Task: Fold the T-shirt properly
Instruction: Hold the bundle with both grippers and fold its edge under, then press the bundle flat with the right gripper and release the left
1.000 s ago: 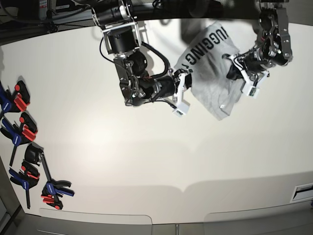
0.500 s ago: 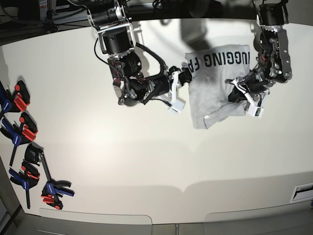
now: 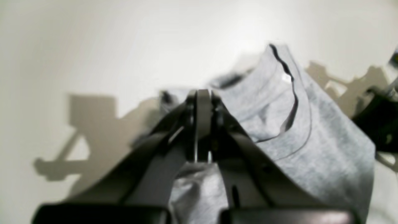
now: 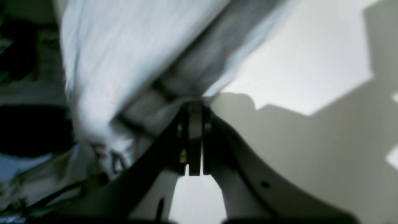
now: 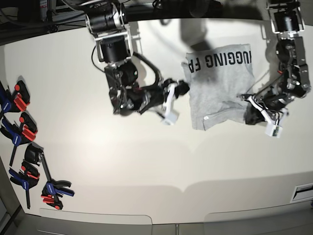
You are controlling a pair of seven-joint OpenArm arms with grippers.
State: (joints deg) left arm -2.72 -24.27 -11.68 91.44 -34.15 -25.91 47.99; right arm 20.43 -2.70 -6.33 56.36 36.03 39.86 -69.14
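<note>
Looking across the white tabletop (image 5: 146, 156) from my side, I see a row of blue, red and black clamps (image 5: 29, 161) lying along the near left edge, well apart from everything else.

Farther back on the right lies the grey T-shirt (image 5: 217, 85), spread loosely on the tabletop with black block lettering running along its far edge. Its near part is bunched and folded over.

At the shirt's near right corner sits my left gripper (image 5: 252, 113). In the left wrist view its fingers (image 3: 203, 105) are pressed together with grey cloth (image 3: 311, 124) bunched around and under them, but I read it as empty, hovering above the shirt's edge.

At the shirt's left edge, a little farther back, is my right gripper (image 5: 182, 89). The right wrist view is blurred, but the fingers (image 4: 194, 124) stand closed with hardly a gap, and the pale cloth (image 4: 124, 46) meets their tips, but it seems to hover empty there too.
</note>
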